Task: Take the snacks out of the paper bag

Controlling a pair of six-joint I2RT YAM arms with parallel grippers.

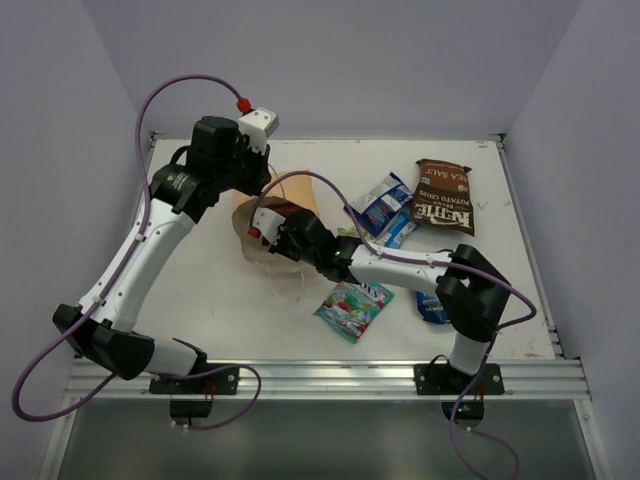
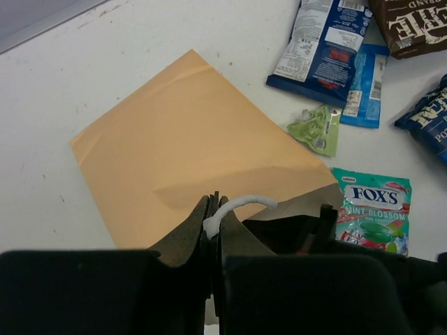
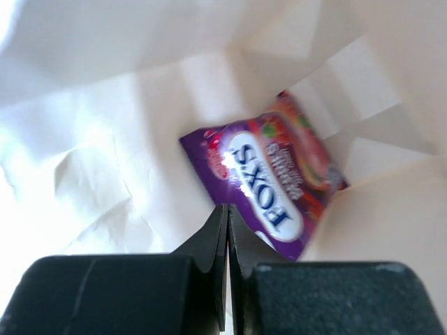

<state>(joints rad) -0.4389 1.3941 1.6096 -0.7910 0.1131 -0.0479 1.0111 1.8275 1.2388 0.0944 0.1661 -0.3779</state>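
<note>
The tan paper bag (image 1: 305, 195) lies on its side at mid-table; it fills the middle of the left wrist view (image 2: 188, 139). My left gripper (image 2: 215, 216) is shut on its white string handle (image 2: 241, 204) at the bag's mouth. My right gripper (image 3: 226, 209) reaches inside the bag, against its white lining (image 3: 105, 139), and is shut on nothing, close to a purple Fox's candy bag (image 3: 269, 181). In the top view the right fingers are hidden in the bag mouth (image 1: 265, 228). Out on the table lie the teal candy bag (image 1: 352, 306), brown chip bag (image 1: 443, 196) and blue-white packets (image 1: 382, 203).
A tiny green wrapper (image 2: 319, 130) lies just right of the bag. A dark-blue chip bag (image 1: 432, 308) sits partly under my right arm. White walls close the table at back and sides; a metal rail (image 1: 330, 378) runs along the near edge.
</note>
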